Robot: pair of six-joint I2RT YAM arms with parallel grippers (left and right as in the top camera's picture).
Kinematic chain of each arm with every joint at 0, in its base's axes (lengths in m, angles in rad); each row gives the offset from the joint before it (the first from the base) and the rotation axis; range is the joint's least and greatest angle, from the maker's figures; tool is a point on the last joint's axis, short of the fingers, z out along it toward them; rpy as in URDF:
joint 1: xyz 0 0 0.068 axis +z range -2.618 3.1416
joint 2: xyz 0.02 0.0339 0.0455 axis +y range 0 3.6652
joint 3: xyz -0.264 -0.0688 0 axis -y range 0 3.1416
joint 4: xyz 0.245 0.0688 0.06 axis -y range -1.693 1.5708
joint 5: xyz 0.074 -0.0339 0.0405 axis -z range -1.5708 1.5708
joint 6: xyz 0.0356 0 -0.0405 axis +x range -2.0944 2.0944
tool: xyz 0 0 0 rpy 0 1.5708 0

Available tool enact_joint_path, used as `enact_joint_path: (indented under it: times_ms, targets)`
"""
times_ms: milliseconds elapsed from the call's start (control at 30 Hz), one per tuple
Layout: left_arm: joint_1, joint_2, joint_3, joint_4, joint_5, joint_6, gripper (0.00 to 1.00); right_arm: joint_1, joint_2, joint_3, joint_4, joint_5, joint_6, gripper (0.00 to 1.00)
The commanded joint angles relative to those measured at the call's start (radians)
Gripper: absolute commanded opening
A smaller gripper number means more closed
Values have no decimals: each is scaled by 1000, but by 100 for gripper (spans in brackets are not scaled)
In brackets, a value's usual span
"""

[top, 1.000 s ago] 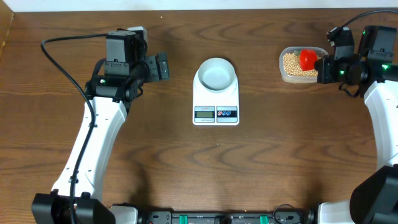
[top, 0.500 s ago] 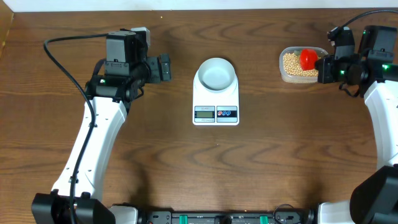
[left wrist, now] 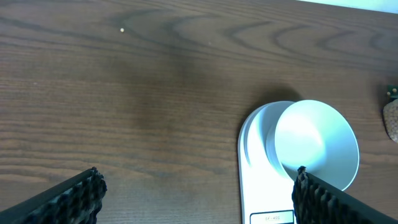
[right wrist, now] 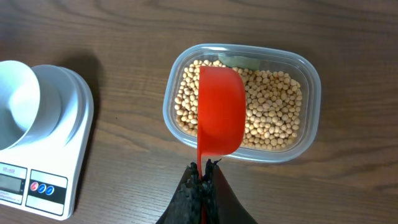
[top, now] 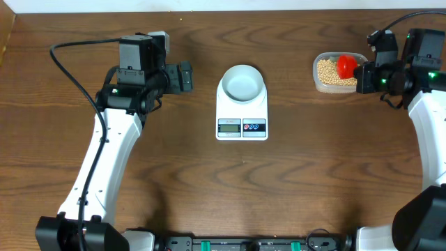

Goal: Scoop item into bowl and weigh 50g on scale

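The pale blue-white bowl [top: 242, 81] stands empty on the back of the white scale [top: 242, 111], mid-table. Tan beans [top: 325, 72] fill a clear plastic tub [top: 317, 84] at the far right. My right gripper [top: 359, 75] is shut on the handle of a red scoop [top: 344, 65], whose cup hangs over the beans [right wrist: 273, 106]. In the right wrist view the scoop [right wrist: 219, 112] covers the tub's left half, and my right gripper [right wrist: 203, 167] pinches its thin handle. My left gripper [top: 182, 75] stands open and empty left of the scale. In its wrist view, the left gripper [left wrist: 198, 180] faces the bowl [left wrist: 317, 143].
The scale's display and three buttons [top: 242, 127] face the front edge. Brown wood table [top: 313, 174] surrounds everything. A black cable [top: 77, 45] loops from the left arm at the back left. The tub [right wrist: 311, 81] sits close to the table's far edge.
My left gripper has edged slightly to the right, toward the scale. The right gripper and the red scoop have stayed where they were.
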Motion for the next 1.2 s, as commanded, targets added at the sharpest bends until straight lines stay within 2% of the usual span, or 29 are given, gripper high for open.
enact_joint_path:
  times_ms: [0,200,400,1167]
  targets:
    - [4,6,7,-2,12,19,98,-5,-2,19,0,8,-18,1]
    - [4,6,7,-1,13,23,98,-5,-2,19,-10,11,-19,1]
    - [11,6,7,-1,12,110,98,-5,-2,19,-14,11,-18,1]
    - [25,6,7,-2,8,109,98,-5,-2,19,-21,3,-18,1]
